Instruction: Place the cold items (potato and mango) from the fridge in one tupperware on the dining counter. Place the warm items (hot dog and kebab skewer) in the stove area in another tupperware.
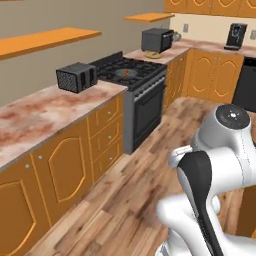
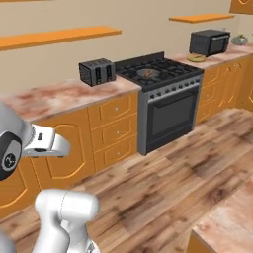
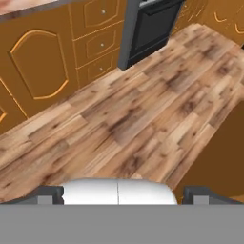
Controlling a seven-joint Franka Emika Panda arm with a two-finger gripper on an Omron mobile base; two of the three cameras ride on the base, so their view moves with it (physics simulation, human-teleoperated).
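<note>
Dark finger tips (image 3: 47,194) stand wide apart over plank wood floor (image 3: 128,119); something small and orange, perhaps food, lies on the black stove (image 2: 157,71).

A small orange item (image 2: 148,73) on the stove (image 2: 163,79) is too small to be identified.

Both base views face the stove (image 1: 134,75) from afar; hand view looks floorward.
</note>
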